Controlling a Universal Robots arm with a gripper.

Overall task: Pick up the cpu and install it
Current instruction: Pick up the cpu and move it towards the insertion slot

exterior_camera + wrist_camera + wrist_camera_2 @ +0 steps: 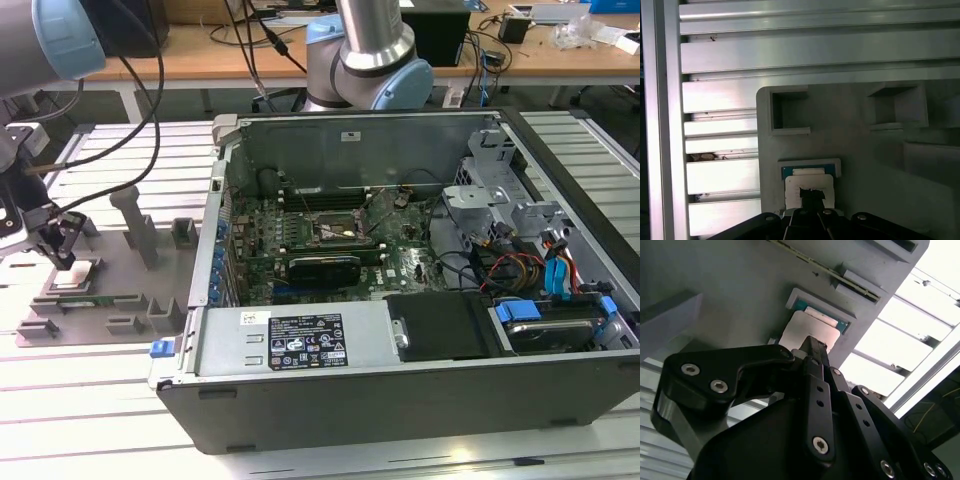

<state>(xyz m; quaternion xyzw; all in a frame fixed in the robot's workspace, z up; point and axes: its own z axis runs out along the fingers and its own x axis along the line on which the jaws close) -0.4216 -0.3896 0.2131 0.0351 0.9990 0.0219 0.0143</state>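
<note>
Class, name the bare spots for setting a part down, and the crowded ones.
Bare: the slatted table in front of the fixture tray and computer case. Crowded: inside the case, and the tray around the cpu beneath the gripper.

The exterior view looks down at a slant across the desk (90,420) and into the open computer case (400,410). It stands far enough back to take in the whole case and the grey fixture tray (110,300) at the exterior view's left. Both wrist views ride close above that tray. The first wrist view faces almost straight down, and the second wrist view looks obliquely along the gripper (812,344). In both wrist views the cpu (796,186) shows at the gripper's tip.
</note>
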